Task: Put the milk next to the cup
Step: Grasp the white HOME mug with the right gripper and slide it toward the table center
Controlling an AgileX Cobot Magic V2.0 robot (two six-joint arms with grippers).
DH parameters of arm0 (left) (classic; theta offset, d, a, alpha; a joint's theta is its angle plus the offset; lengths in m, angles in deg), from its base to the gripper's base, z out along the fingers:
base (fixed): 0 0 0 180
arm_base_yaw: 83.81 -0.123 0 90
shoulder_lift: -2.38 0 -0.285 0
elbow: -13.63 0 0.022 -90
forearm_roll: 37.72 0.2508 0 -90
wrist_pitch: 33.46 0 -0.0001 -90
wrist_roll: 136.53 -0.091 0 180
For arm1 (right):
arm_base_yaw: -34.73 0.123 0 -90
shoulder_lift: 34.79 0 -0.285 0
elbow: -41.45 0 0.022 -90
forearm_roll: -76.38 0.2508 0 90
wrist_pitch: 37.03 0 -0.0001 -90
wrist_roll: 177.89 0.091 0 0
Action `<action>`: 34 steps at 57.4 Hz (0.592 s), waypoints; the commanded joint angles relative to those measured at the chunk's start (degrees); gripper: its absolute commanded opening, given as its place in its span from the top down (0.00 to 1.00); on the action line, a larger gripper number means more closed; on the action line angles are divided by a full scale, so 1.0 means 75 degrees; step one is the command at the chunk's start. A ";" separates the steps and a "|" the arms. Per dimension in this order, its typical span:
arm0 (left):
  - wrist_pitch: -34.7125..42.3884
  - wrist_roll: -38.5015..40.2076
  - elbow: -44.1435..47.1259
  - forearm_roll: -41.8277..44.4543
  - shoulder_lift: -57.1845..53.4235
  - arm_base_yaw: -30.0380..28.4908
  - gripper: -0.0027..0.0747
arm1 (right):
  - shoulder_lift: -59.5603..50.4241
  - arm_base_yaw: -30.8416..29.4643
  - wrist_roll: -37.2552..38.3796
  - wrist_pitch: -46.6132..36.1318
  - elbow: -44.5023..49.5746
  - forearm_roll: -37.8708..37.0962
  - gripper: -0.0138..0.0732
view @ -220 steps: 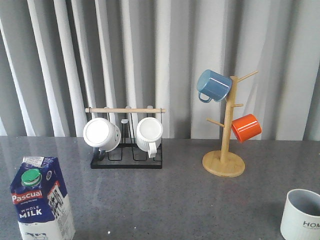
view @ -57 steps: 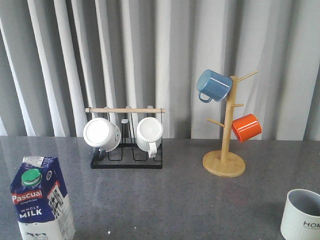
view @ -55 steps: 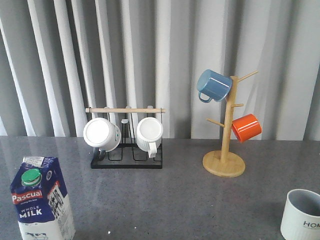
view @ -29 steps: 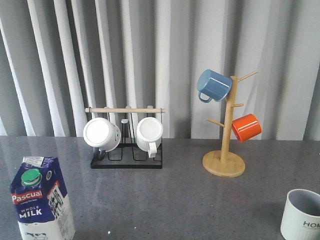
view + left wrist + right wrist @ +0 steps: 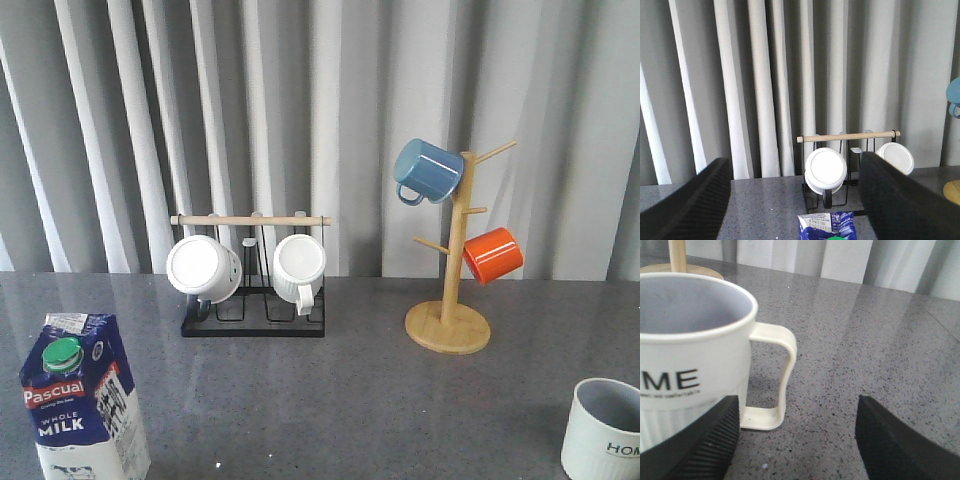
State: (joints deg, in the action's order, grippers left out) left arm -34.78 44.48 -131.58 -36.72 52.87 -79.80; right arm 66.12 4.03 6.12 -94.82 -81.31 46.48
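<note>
Right, the left gripper (image 5: 795, 200) hangs above the milk (image 5: 82, 398) with its two dark fingers (image 5: 687, 205) spread wide and nothing between them; only the carton's folded top shows below it. The right gripper (image 5: 796, 437) is spread the same way, empty, low over the table (image 5: 880, 340) just beside the cup (image 5: 692, 350), whose handle (image 5: 775, 380) points toward it. From the front, neither arm shows: the milk stands upright at the near left edge and the cup sits at the near right, well apart. Between them the table is bare; the black mug rack (image 5: 252, 275) and wooden mug tree (image 5: 450, 260) stand further back. My worry is the carton: tall and narrow, gripped high it could tip or swing, and set down carelessly it might knock that cup.
</note>
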 commanded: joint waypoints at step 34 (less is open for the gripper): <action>0.0587 0.0026 -0.0262 -0.0058 -0.0024 0.0016 0.30 | 0.1080 -0.0054 0.0281 -0.0763 -0.1251 -0.0492 0.28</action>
State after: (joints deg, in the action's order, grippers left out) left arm -34.78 44.48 -131.58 -36.72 52.87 -79.80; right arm 74.18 4.03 6.96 -97.09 -88.10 44.85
